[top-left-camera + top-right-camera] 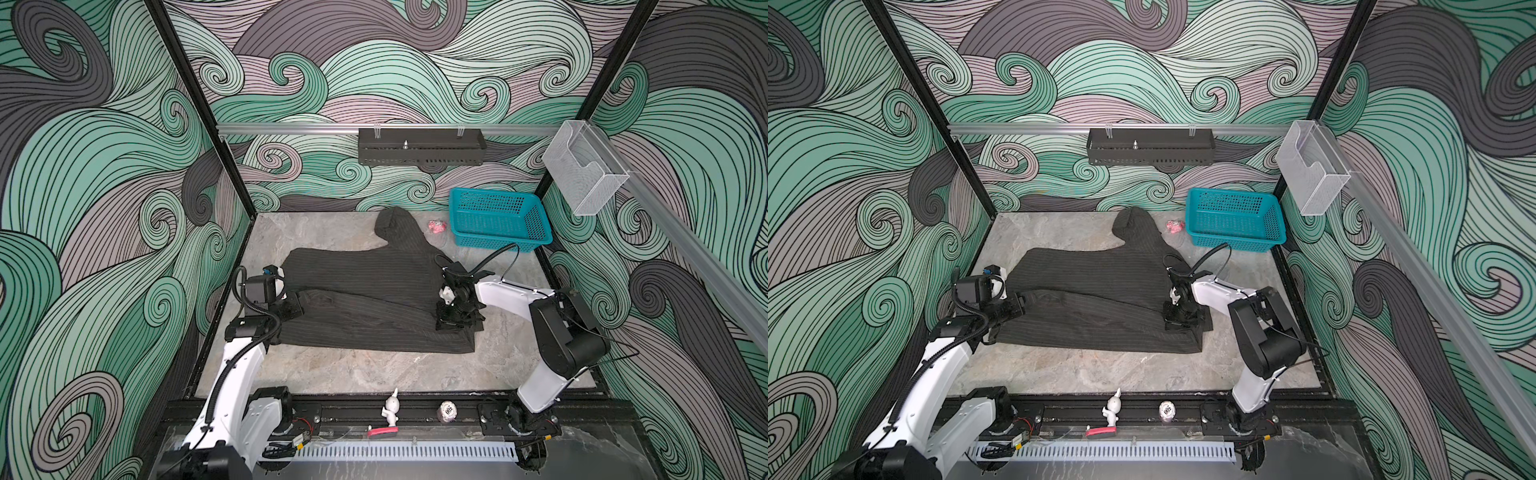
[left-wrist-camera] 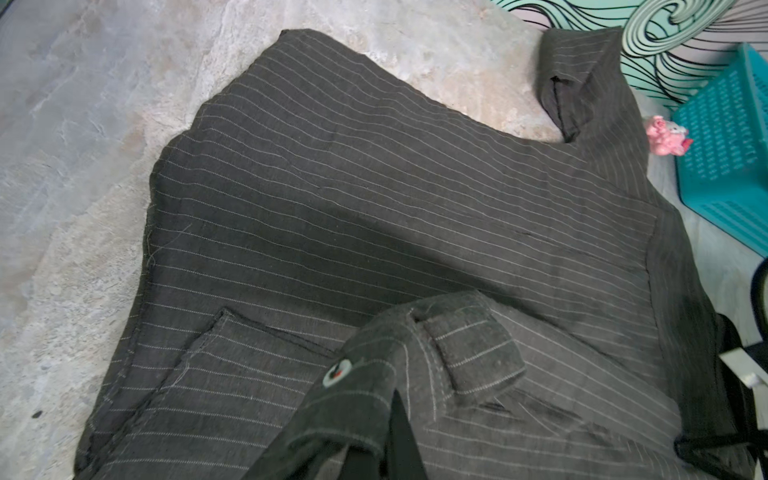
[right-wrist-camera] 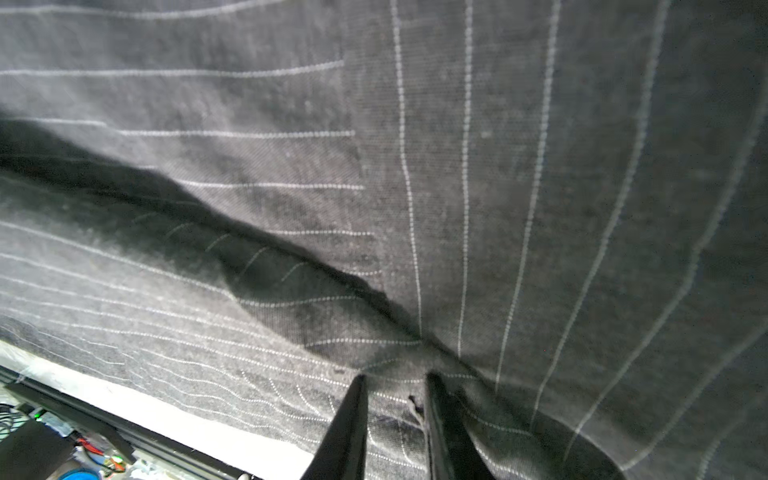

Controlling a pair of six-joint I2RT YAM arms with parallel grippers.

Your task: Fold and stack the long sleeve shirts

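Wave-patterned walls (image 1: 104, 166) in teal, mauve and grey close the cell on three sides, with black corner posts and an aluminium rail (image 1: 291, 129) across the back. The floor of the cell is a grey, marbled stone worktop (image 1: 353, 374) that fills the middle of both top views.

The pinstriped shirt (image 1: 365, 299) lies spread across the centre of the worktop. One sleeve (image 1: 395, 228) runs up toward the back wall, and a folded layer lies across its lower half.

A teal basket (image 1: 498, 220) sits in the upper right corner of the worktop, apart from the shirt. A black perforated shelf (image 1: 419, 151) hangs from the rail, and a silver-white wire-mesh holder (image 1: 582, 174) is fixed to the right-hand rail.

The left tool (image 1: 293, 305) is at the shirt's left edge. It is clenched, and in the left wrist view the buttoned cuff (image 2: 415, 365) is draped over its black finger (image 2: 399, 436).

The right tool (image 3: 395, 380) is at the shirt's right edge. It pinches a ridge of the cloth between narrowly parted jaws, and creases fan out from the pinch.

A small pink toy (image 1: 436, 225) lies between the sleeve and the basket. A white figurine (image 1: 391, 409) and a small ball (image 1: 446, 411) stand on the black front frame.
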